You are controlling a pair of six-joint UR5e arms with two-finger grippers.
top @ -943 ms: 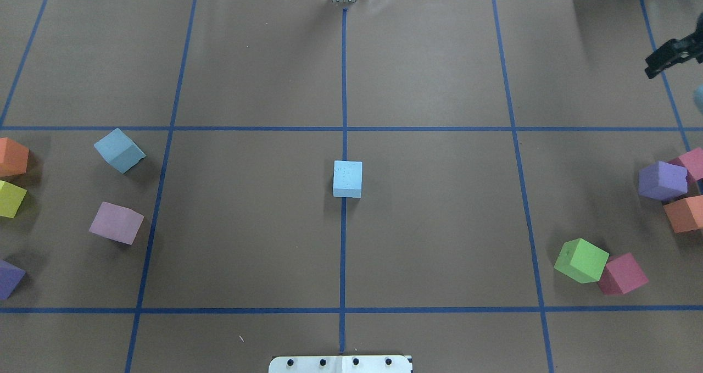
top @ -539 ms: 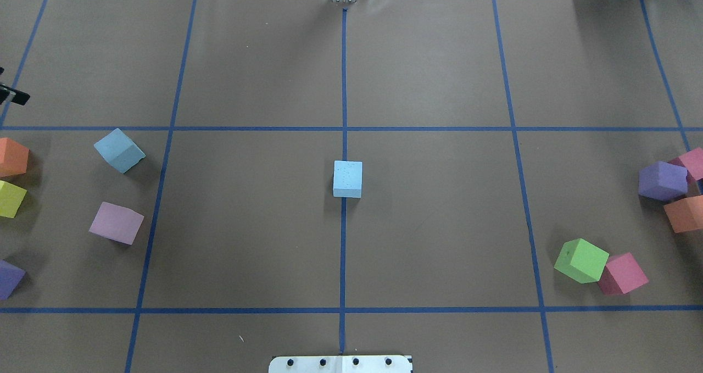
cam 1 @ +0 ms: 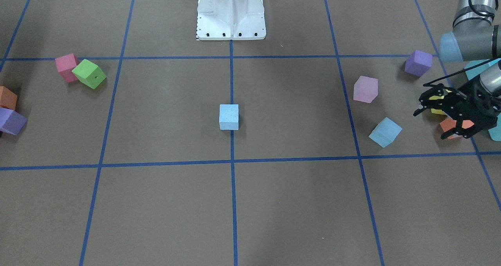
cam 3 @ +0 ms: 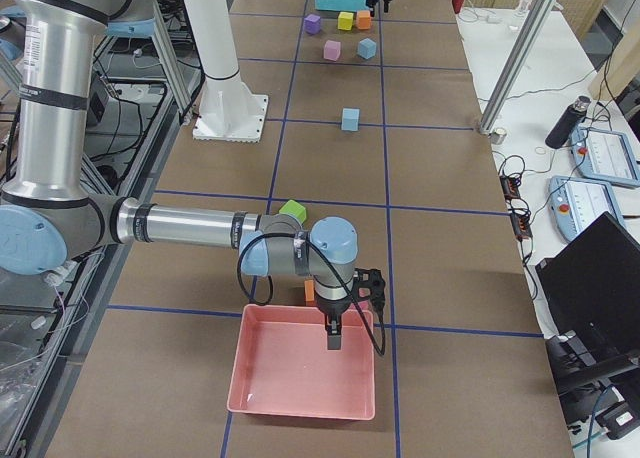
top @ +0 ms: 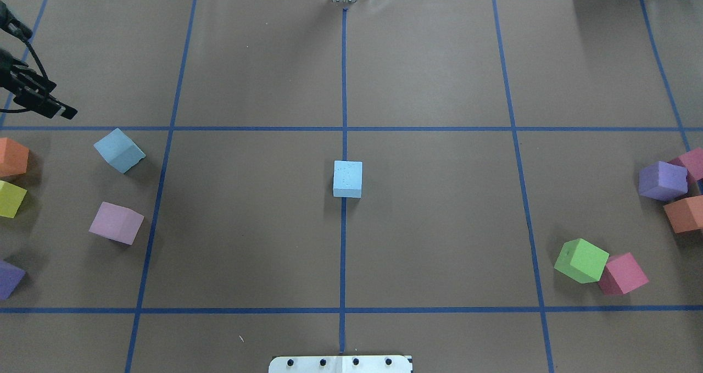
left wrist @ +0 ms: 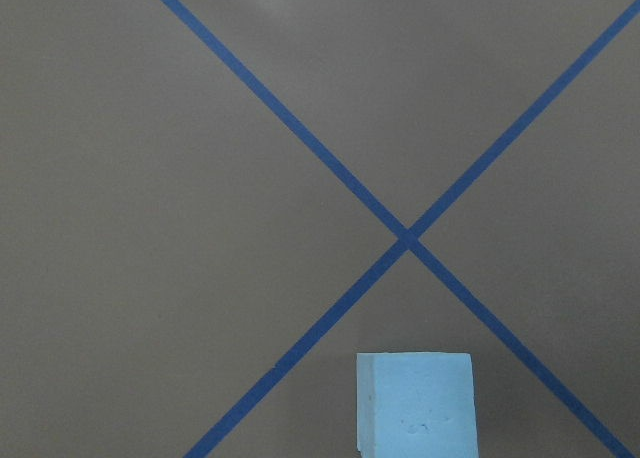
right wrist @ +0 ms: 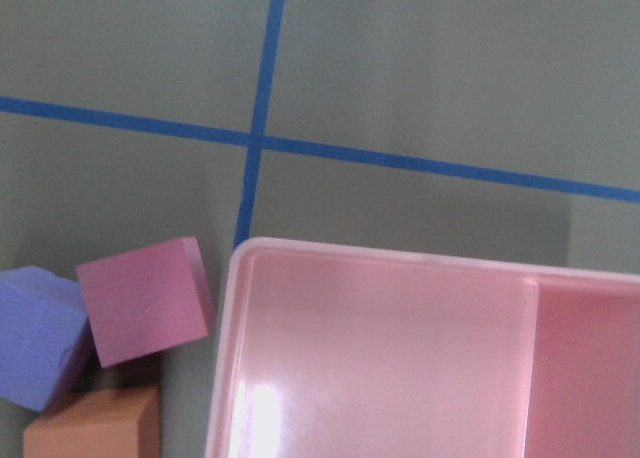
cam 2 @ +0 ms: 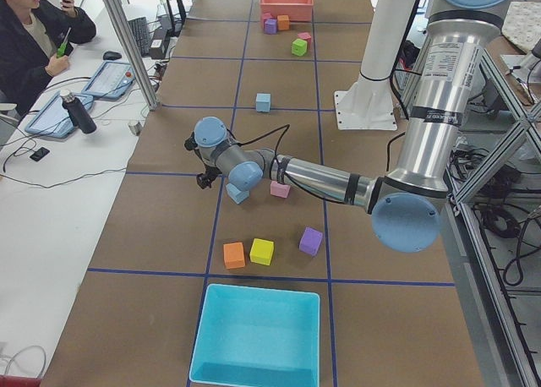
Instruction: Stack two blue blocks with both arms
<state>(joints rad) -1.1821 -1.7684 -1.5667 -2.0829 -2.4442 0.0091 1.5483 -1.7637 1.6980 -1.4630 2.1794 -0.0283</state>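
One pale blue block [top: 347, 179] sits at the table's centre on the middle tape line; it also shows in the front view [cam 1: 229, 117]. The second blue block [top: 119, 150] lies tilted at the left, and in the front view [cam 1: 385, 132]. My left gripper [cam 1: 433, 118] hovers open and empty, apart from that second block, toward the table's left end; it enters the overhead view at the left edge [top: 41, 99]. The left wrist view shows a blue block [left wrist: 415, 403] at its bottom. My right gripper [cam 3: 345, 303] shows only in the exterior right view, over a pink tray [cam 3: 262, 403]; it is open.
Pink [top: 116, 223], yellow [top: 10, 198], orange [top: 11, 157] and purple [top: 8, 278] cubes lie at the left. Green [top: 581, 260], magenta [top: 623, 274], purple [top: 663, 181] and orange [top: 684, 213] cubes lie at the right. A teal box [cam 2: 258, 336] stands at the left end.
The right gripper has left the overhead view at the right edge. The left gripper has come in from the left edge and moved rightward. No block has moved.
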